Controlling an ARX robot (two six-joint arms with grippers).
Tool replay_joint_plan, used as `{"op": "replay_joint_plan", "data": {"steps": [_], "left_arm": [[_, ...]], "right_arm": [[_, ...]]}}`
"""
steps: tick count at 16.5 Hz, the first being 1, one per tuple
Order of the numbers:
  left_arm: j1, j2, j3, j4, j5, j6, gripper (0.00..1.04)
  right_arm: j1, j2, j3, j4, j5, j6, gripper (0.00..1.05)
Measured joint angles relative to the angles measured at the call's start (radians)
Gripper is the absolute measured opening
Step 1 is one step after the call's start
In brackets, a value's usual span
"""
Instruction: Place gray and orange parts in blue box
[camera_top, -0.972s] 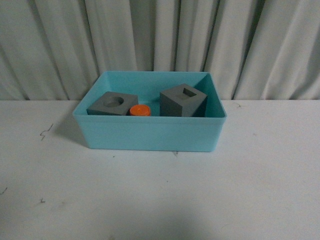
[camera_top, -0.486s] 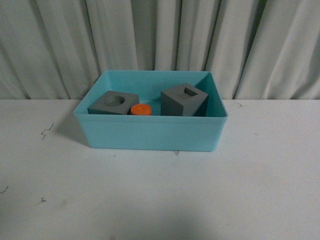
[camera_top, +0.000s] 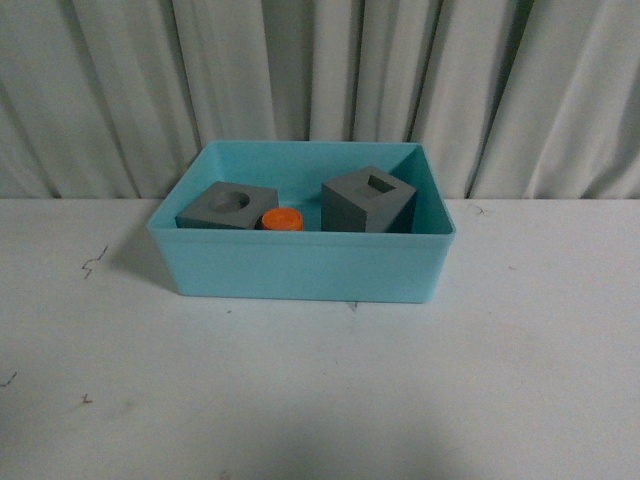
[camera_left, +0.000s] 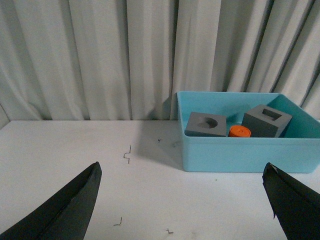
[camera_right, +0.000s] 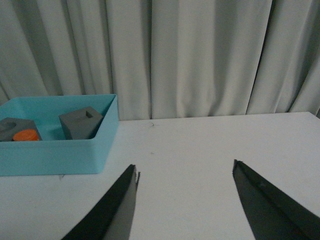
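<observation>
The blue box (camera_top: 300, 265) stands at the back middle of the white table. Inside it lie a gray cube with a round recess (camera_top: 228, 207), an orange cylinder (camera_top: 282, 219) beside it, and a gray cube with a rectangular slot (camera_top: 367, 201), tilted. Neither arm shows in the front view. In the left wrist view the box (camera_left: 240, 152) sits ahead with both cubes (camera_left: 206, 124) and the cylinder (camera_left: 240, 131) in it; my left gripper (camera_left: 182, 172) is open and empty over bare table. My right gripper (camera_right: 185, 170) is open and empty, with the box (camera_right: 55, 155) off to one side.
A pleated grey-white curtain (camera_top: 320, 80) hangs right behind the table. Small dark scuff marks (camera_top: 93, 262) dot the white tabletop left of the box. The table runs wide on both sides of the box and in front of it.
</observation>
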Motion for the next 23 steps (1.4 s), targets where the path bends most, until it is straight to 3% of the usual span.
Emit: {"op": "replay_joint_plan", "data": {"steps": [3, 4, 23], "left_arm": [[0.000, 0.000, 0.000, 0.000, 0.000, 0.000, 0.98], [0.000, 0.000, 0.000, 0.000, 0.000, 0.000, 0.98], [0.000, 0.000, 0.000, 0.000, 0.000, 0.000, 0.98]], "right_arm": [[0.000, 0.000, 0.000, 0.000, 0.000, 0.000, 0.98], [0.000, 0.000, 0.000, 0.000, 0.000, 0.000, 1.00], [0.000, 0.000, 0.000, 0.000, 0.000, 0.000, 0.98]]}}
